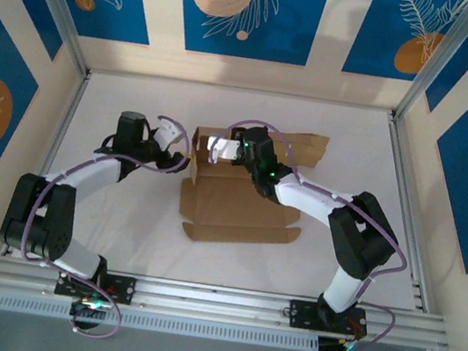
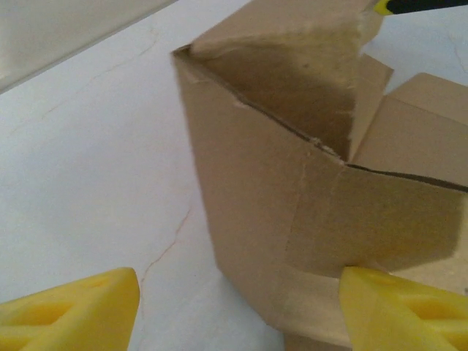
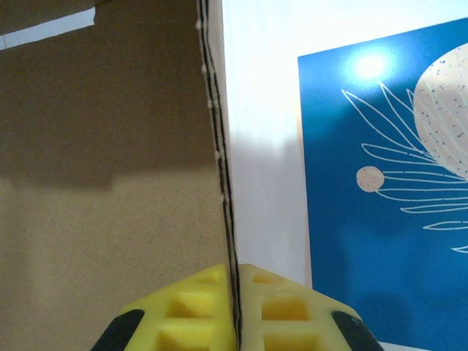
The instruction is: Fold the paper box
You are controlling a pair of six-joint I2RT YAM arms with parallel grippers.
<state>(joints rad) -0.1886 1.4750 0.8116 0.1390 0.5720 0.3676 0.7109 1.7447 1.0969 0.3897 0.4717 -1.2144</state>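
Pinching the edge of an upright flap, our right gripper [image 3: 235, 325] is closed on the paper box [image 1: 243, 204]; our left gripper [image 2: 238, 311] stands open around its raised left corner. A hard pull could tear or unfold this wall. The box lies midway on the desk [image 1: 136, 116]; we see nothing inside.

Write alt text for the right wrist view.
The right fingers, yellow, are pinched shut on a thin upright edge of the paper box, seen edge-on up the middle of the picture. Its brown face spreads to the left; to the right are a white wall and a blue panel with pale leaf drawings.
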